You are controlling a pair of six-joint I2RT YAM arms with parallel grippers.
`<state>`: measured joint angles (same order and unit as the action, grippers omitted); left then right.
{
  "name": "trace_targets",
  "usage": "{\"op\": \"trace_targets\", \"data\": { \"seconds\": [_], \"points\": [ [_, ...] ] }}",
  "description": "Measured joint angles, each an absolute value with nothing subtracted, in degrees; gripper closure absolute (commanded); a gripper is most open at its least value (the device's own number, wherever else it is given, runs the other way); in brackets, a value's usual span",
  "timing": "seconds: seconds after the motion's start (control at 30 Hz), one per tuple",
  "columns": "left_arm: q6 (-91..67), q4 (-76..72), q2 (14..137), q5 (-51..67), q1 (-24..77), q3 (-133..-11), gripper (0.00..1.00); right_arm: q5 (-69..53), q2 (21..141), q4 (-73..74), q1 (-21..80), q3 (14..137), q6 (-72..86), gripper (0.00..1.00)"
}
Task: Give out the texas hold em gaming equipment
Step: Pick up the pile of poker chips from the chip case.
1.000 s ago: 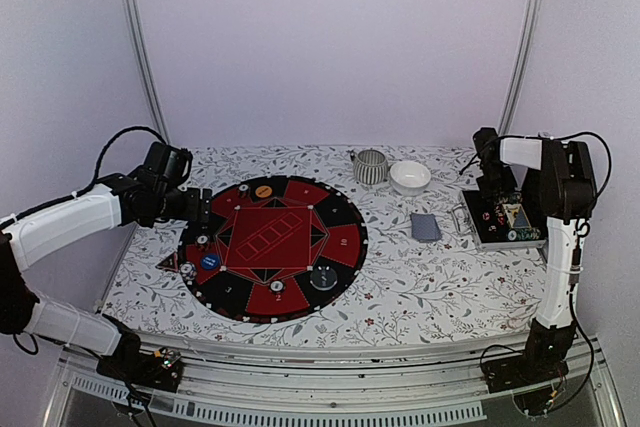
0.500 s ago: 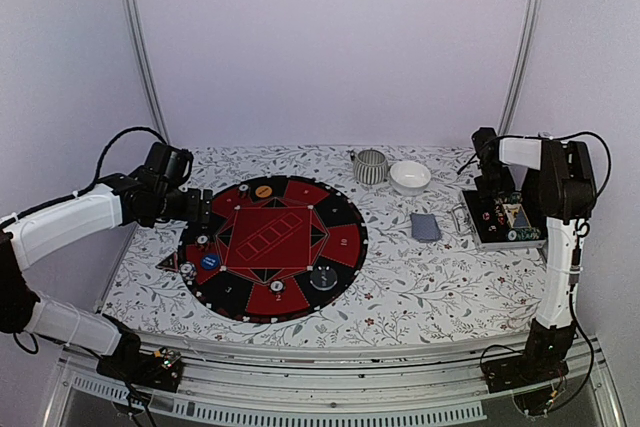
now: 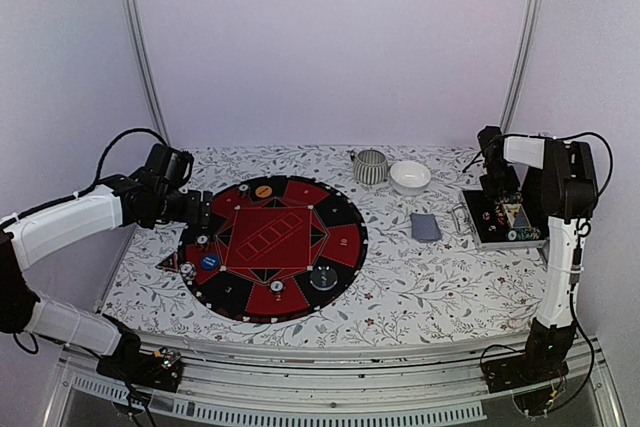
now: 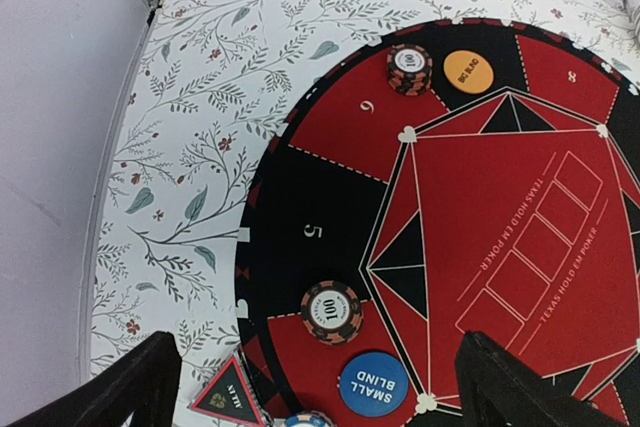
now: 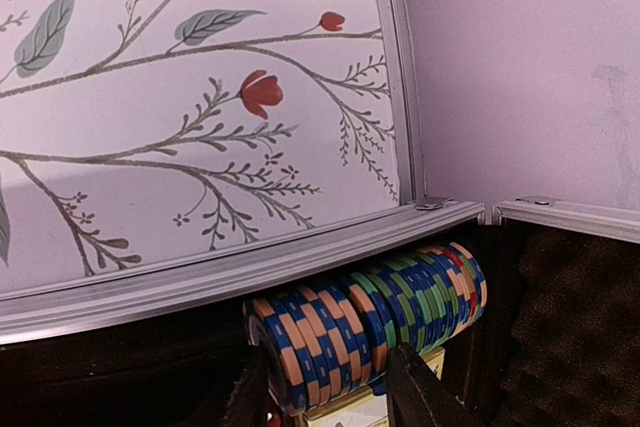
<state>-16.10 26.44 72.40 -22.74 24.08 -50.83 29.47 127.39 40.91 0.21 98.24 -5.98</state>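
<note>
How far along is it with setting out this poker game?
Partly done: chip stacks and the small blind button already sit on the mat. Right now the right hand is down in the case at the chip row; whether it grips any is unclear. Still left: more chips lie in the case.

Red-and-black mat (image 3: 270,239), leaf-patterned table (image 3: 420,289), blue-and-orange chips (image 5: 330,332)

The floral-print surface (image 3: 420,292) carries a round red-and-black mat (image 3: 345,215), ribbed grey cup (image 3: 370,166), white bowl (image 3: 410,177), grey-blue folded cloth (image 3: 425,227) and black case (image 3: 505,225).
</note>
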Motion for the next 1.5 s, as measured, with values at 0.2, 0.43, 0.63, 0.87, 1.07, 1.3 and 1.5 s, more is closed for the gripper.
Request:
{"op": "trace_targets", "data": {
  "seconds": [0.2, 0.43, 0.63, 0.87, 1.07, 1.3, 1.5],
  "points": [
    [-16.08, 26.46, 72.40, -22.74, 24.08, -50.72, 0.02, 30.48, 127.59, 41.43, 0.78, 98.41, -6.07, 0.57],
    [-16.05, 26.46, 72.40, -22.74, 24.08, -50.72, 0.02, 31.40, 127.79, 42.00, 2.22, 98.39, -6.26, 0.47],
    [-16.03, 26.46, 72.42, -22.74, 24.08, -50.72, 0.02, 31.81, 127.96, 42.48, 2.87, 98.41, -6.48, 0.47],
    [-16.03, 26.44, 72.90, -22.74, 24.08, -50.63, 0.02, 32.45, 128.27, 42.65, 3.03, 98.96, -6.98, 0.54],
    [-15.97, 26.44, 73.14, -22.79, 24.08, -50.61, 0.02, 32.45, 128.27, 42.61, 3.05, 98.96, -7.22, 0.58],
    [-15.79, 26.41, 73.14, -22.85, 24.08, -50.37, 0.02, 31.88, 128.40, 42.46, 2.61, 99.18, -7.40, 0.56],
    [-15.59, 26.41, 73.14, -22.98, 24.08, -49.84, 0.02, 29.71, 128.40, 42.87, 1.80, 99.74, -7.35, 0.47]
  ]
}}
